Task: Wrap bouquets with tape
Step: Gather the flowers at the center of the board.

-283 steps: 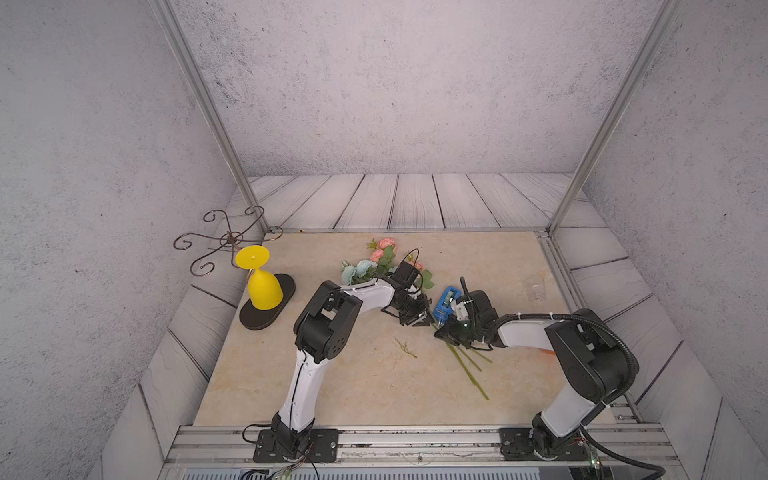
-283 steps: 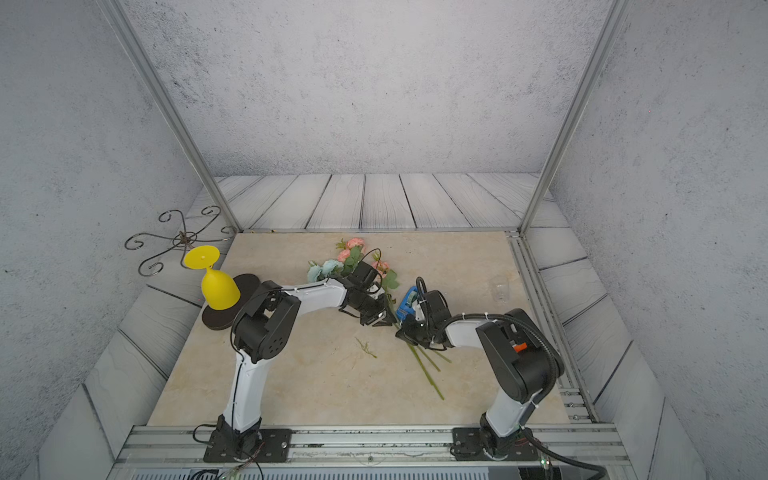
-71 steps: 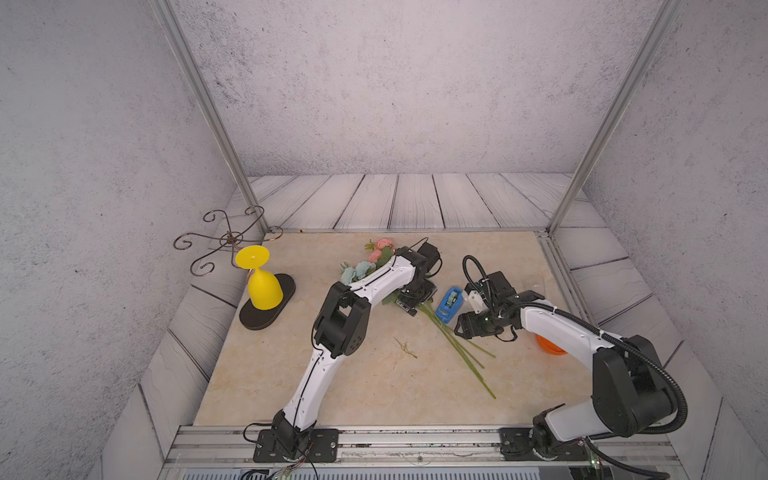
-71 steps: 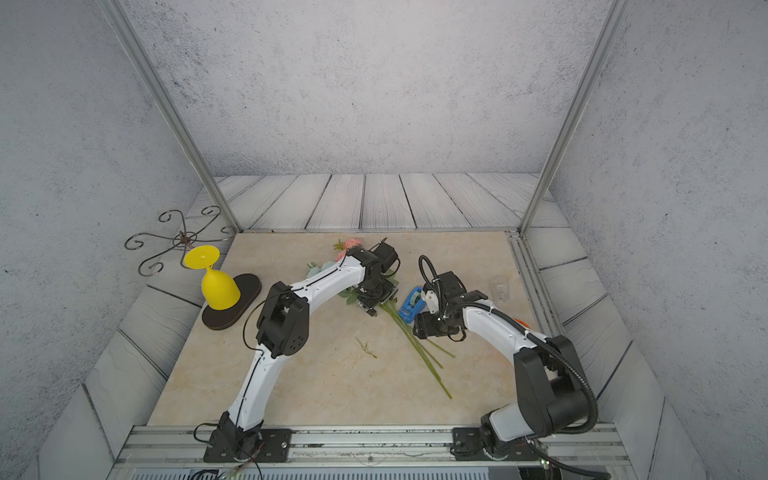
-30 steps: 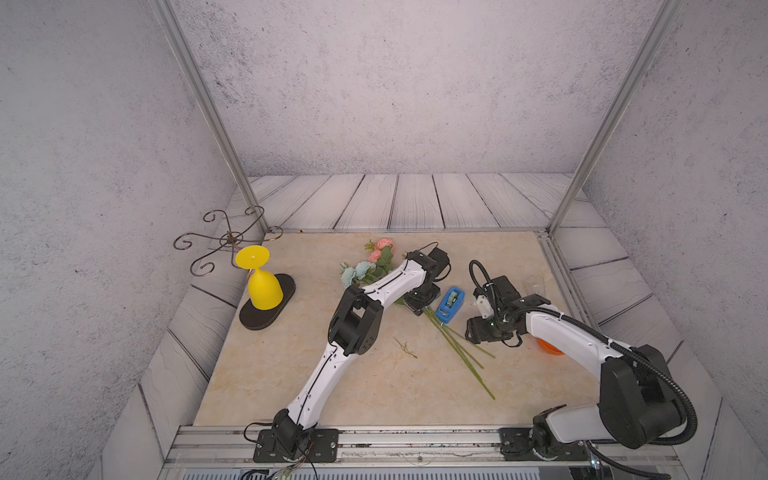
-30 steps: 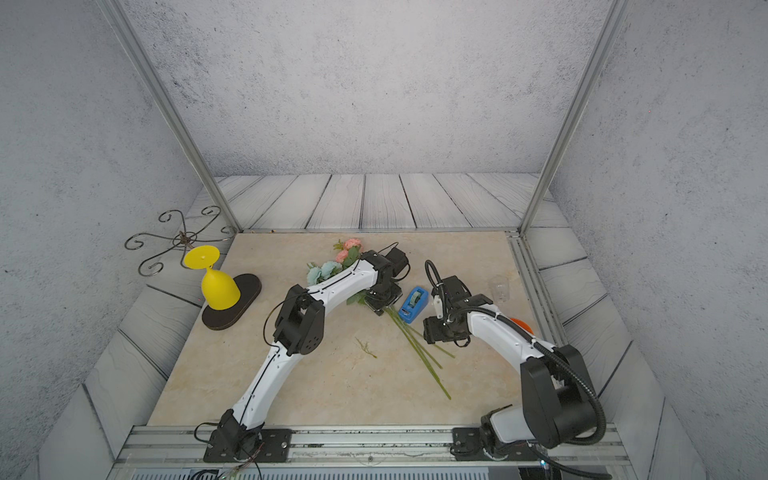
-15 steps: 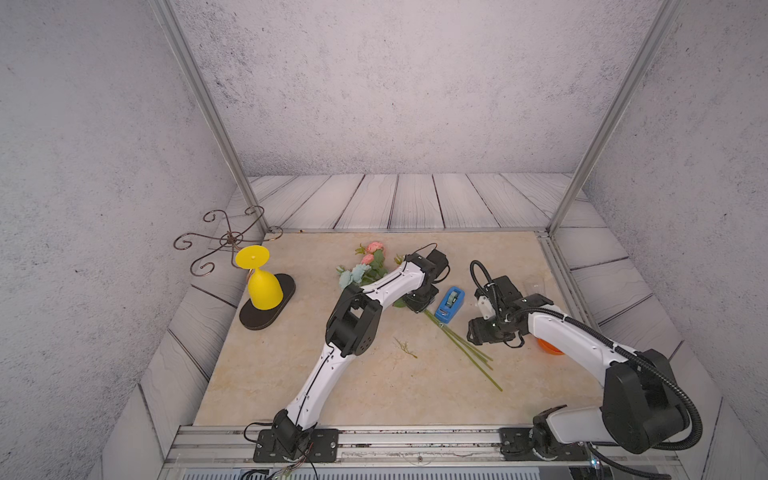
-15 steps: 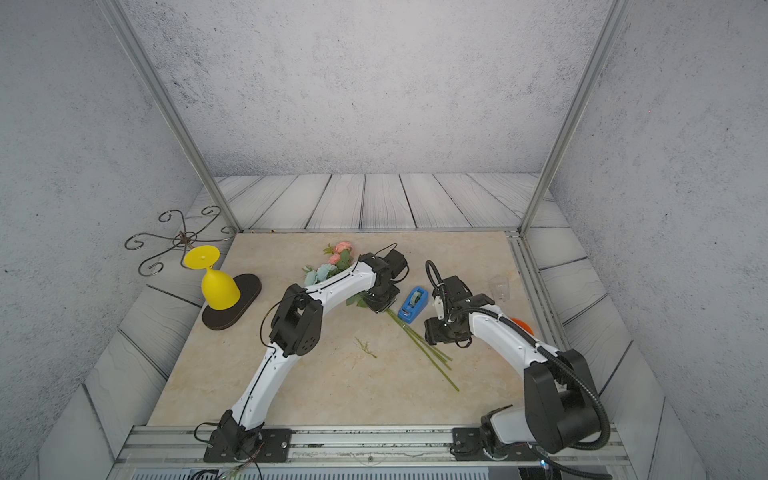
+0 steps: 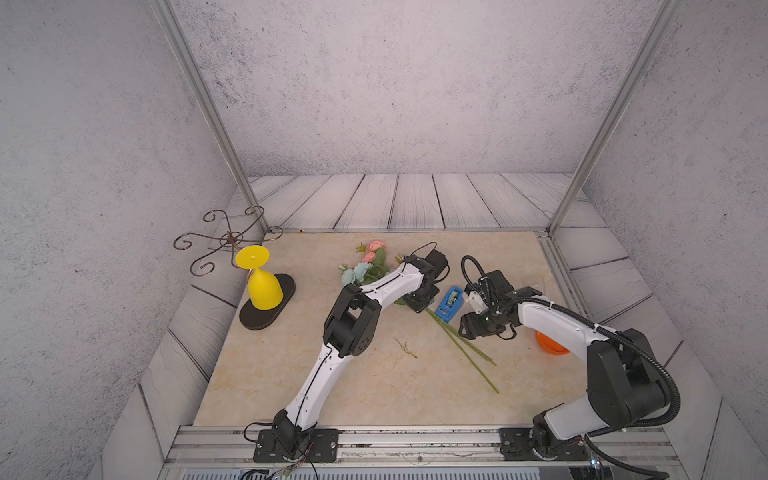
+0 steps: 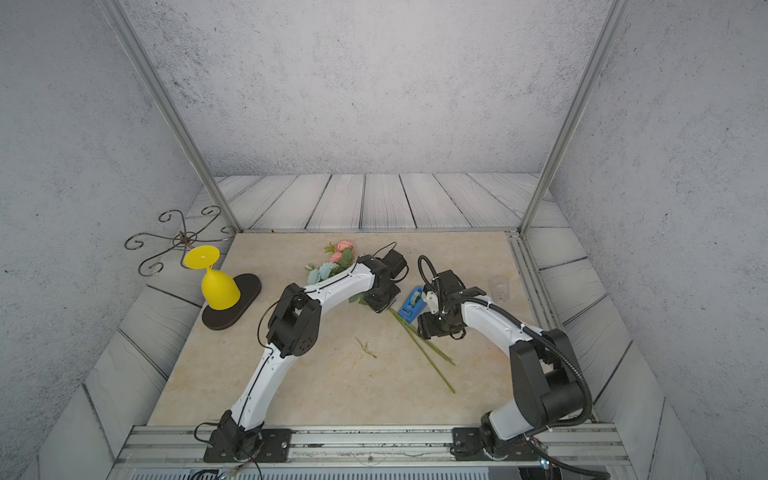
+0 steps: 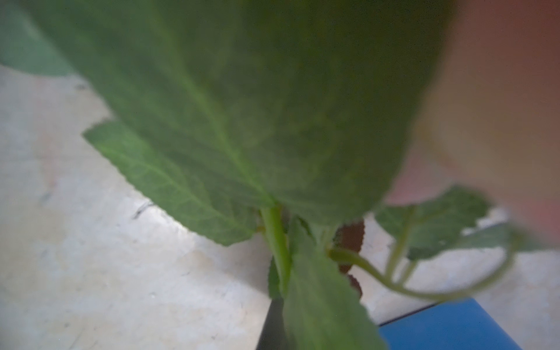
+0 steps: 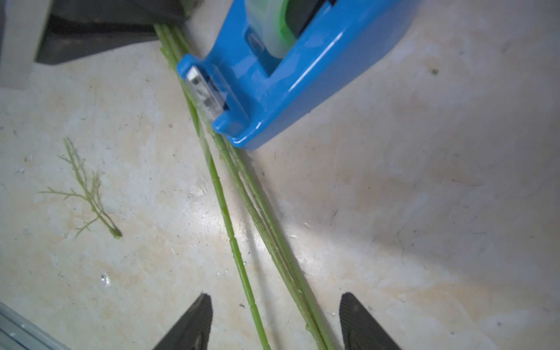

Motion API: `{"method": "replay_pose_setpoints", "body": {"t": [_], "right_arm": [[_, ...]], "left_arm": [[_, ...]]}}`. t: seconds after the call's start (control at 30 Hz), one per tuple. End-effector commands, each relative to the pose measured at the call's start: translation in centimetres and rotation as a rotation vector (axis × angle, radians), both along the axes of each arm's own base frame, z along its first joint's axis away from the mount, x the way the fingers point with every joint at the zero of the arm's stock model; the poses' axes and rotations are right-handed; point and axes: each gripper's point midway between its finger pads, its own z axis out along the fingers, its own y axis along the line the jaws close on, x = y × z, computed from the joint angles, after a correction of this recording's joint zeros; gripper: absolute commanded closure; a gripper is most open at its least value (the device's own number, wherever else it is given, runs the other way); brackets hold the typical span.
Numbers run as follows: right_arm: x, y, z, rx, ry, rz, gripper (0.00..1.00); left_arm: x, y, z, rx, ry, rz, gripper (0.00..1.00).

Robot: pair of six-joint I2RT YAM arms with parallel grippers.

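The bouquets lie on the beige tabletop, with pink and pale blue blooms [image 9: 370, 262] [image 10: 336, 259] at the back and long green stems [image 9: 461, 345] [image 12: 242, 197] running toward the front right. My left gripper [image 9: 419, 305] [image 10: 376, 305] is shut on the stems just below the leaves. Blurred leaves [image 11: 242, 106] fill the left wrist view and hide the jaws there. The tape sits as a pale roll [image 12: 266, 27] in a blue dispenser [image 9: 450, 304] [image 10: 411, 308] [image 12: 288, 91] that touches the stems. My right gripper [image 9: 467, 328] [image 12: 275, 295] is open, with a finger on either side of the stems, low over the table.
A loose green sprig [image 9: 405, 347] [image 12: 88, 194] lies left of the stems. An orange round object [image 9: 550, 347] shows behind my right arm. An upturned yellow goblet [image 9: 262, 282] stands on a black oval base at the left, by a scrolled metal stand [image 9: 226, 241]. A small clear cup [image 10: 498, 286] is at the right.
My left gripper has shut on the stems, and the blooms have shifted a little to the left. My right gripper has moved up and to the right and opened.
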Motion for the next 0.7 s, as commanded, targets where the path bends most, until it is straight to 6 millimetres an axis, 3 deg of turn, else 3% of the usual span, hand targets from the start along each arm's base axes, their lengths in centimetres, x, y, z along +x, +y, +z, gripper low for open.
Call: {"method": "replay_pose_setpoints", "body": {"t": [0.0, 0.2, 0.4, 0.67], "right_arm": [[0.3, 1.3, 0.1, 0.048, -0.013, 0.045, 0.28], [0.3, 2.9, -0.9, 0.058, 0.020, 0.112, 0.14], [0.2, 4.1, -2.1, 0.007, 0.031, 0.187, 0.15], [1.8, 1.9, -3.7, -0.168, -0.031, 0.139, 0.22]], "left_arm": [[-0.1, 1.6, -2.3, 0.058, 0.017, -0.004, 1.00], [0.5, 0.9, -0.9, -0.005, 0.010, -0.007, 1.00], [0.5, 0.2, 0.1, -0.070, 0.007, -0.025, 1.00], [0.6, 0.3, 1.6, -0.091, -0.020, -0.030, 1.00]]}}
